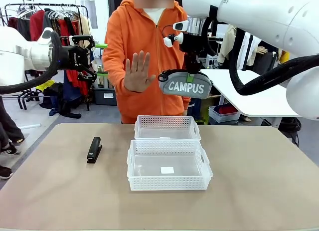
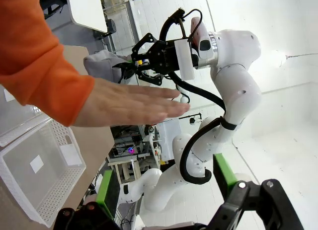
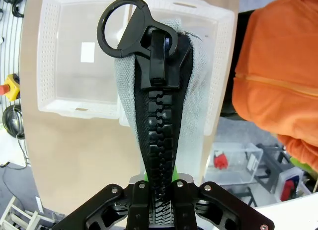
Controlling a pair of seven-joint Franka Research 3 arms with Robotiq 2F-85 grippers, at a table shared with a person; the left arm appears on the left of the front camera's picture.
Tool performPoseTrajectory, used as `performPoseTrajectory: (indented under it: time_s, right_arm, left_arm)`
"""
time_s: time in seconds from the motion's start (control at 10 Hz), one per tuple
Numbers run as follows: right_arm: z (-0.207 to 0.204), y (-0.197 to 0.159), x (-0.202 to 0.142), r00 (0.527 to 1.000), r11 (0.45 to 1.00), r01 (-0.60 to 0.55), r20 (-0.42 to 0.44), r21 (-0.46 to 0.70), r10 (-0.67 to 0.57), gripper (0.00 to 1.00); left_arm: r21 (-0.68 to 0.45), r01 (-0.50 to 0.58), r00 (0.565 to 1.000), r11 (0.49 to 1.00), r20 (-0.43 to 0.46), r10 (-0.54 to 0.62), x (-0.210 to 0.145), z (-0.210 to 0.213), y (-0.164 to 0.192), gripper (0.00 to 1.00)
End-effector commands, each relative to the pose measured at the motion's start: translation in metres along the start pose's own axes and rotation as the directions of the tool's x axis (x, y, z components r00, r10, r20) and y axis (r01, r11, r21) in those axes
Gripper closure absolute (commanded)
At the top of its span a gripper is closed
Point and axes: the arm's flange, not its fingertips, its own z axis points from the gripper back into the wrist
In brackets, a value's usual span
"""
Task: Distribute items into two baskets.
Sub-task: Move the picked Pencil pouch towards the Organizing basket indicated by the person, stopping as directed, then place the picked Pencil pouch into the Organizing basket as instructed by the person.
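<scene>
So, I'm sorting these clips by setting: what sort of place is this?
Probably a robotics lab or workroom: a white robot arm over the work table, a clothes rack behind, and a storage bin on the floor.

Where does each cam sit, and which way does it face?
Front: fixed between arms, faces across table at person; left gripper open, right gripper shut on pouch.
Left wrist: faces sideways at right arm and person's hand; own fingers at bottom.
Right wrist: faces down past pouch onto baskets.
Shared: all show pouch, baskets.
</scene>
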Motion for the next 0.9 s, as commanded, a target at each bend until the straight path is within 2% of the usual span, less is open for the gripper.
performPoseTrajectory:
  time_s: [0.0, 0.8]
  right_arm:
    - [0.0021, 0.0008, 0.0007, 1.000, 1.000, 0.000, 0.002, -0.008, 0.000, 1.00]
    - [0.0021, 0.0008, 0.0007, 1.000, 1.000, 0.000, 0.002, -0.008, 0.000, 1.00]
  left_arm:
    - [-0.002, 0.002, 1.000, 1.000, 0.002, -0.002, 0.0001, 0.0019, -0.0015, 0.00]
    - [-0.002, 0.002, 1.000, 1.000, 0.002, -0.002, 0.0001, 0.0019, -0.0015, 0.00]
